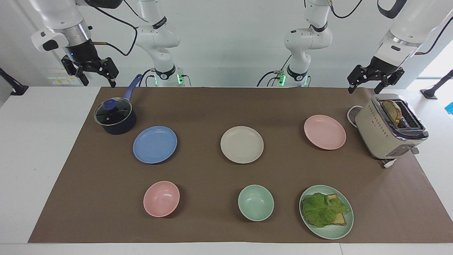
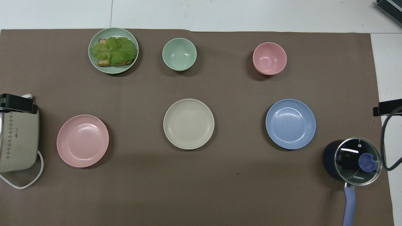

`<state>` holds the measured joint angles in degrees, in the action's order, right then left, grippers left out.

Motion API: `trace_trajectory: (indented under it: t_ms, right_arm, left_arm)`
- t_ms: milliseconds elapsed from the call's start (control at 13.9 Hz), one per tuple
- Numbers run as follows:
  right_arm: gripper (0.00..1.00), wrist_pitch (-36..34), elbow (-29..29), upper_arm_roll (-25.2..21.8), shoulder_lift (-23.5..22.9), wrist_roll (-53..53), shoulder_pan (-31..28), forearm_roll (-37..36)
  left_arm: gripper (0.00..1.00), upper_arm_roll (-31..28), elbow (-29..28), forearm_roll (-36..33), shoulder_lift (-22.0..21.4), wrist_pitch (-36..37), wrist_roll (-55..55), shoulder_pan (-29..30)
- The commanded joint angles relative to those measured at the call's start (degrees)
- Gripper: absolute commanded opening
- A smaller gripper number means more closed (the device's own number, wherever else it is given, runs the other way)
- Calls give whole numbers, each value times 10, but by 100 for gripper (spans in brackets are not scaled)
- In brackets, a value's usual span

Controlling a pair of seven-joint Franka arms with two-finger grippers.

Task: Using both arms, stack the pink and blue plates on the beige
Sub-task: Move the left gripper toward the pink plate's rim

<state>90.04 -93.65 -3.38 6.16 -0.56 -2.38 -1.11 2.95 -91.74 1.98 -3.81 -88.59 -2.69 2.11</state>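
The beige plate (image 1: 242, 144) (image 2: 188, 123) lies at the middle of the brown mat. Beside it, toward the right arm's end, sits the blue plate (image 1: 155, 144) (image 2: 290, 123). The pink plate (image 1: 325, 131) (image 2: 82, 140) rests toward the left arm's end, next to the toaster. All three plates lie flat and apart, with nothing on them. My right gripper (image 1: 99, 80) hangs open in the air beside the saucepan, holding nothing. Above the toaster's end nearer the robots my left gripper (image 1: 364, 88) hangs open and holds nothing.
A dark saucepan (image 1: 115, 118) with a glass lid stands close to the blue plate, nearer the robots. A beige toaster (image 1: 389, 129) holds a bread slice. Farther from the robots sit a pink bowl (image 1: 161, 198), a green bowl (image 1: 256, 202) and a green plate (image 1: 341, 232) with lettuce and bread.
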Motion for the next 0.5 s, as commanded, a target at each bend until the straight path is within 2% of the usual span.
trace_trajectory:
  t_ms: [0,430]
  right_arm:
    - [100,-3,1,0,2,-8,-3,8]
    - [100,-3,-2,0,4,-8,-5,8]
  left_arm:
    - [100,0,7,-11,3,-2,1,1]
    - [100,-1,-3,-10,-2,5,2,15]
